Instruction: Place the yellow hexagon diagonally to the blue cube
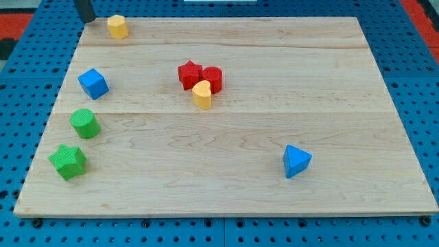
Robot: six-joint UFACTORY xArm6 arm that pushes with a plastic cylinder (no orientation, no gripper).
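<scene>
The yellow hexagon (118,27) sits near the board's top left corner. The blue cube (93,83) lies below it and slightly to the left, by the left edge. My tip (88,19) is at the view's top left, just left of the yellow hexagon, with a small gap between them.
A red star (189,73), a red cylinder (212,78) and a yellow heart (202,95) cluster near the middle. A green cylinder (86,123) and a green star (68,162) lie at the left edge. A blue triangle (296,161) sits at lower right. The wooden board (274,199) lies on blue pegboard.
</scene>
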